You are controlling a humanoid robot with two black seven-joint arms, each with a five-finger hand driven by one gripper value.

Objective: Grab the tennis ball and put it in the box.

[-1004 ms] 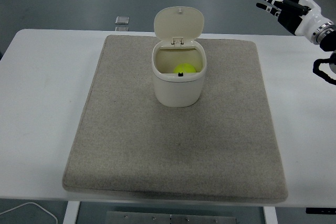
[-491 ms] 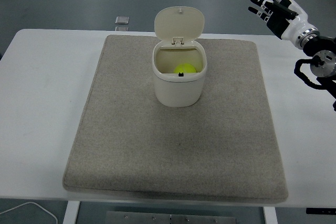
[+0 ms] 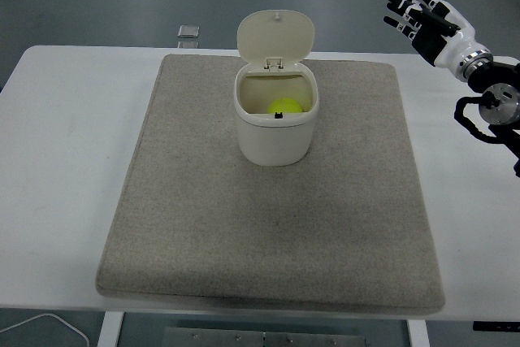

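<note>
A yellow-green tennis ball (image 3: 284, 106) lies inside the cream box (image 3: 275, 134), which stands on the grey mat (image 3: 272, 225) with its hinged lid (image 3: 275, 35) tipped up and back. My right hand (image 3: 414, 10) hovers high at the far right, well away from the box, with its fingers spread and nothing in them. The left arm is out of sight.
A white table (image 3: 65, 144) carries the mat. A small clear block (image 3: 188, 32) sits at the table's far edge, left of the box. A white cable (image 3: 49, 323) curls below the table's near left corner.
The right hand first swung left and its arm came further into view, then shifted slightly down. The box and ball stayed put.
</note>
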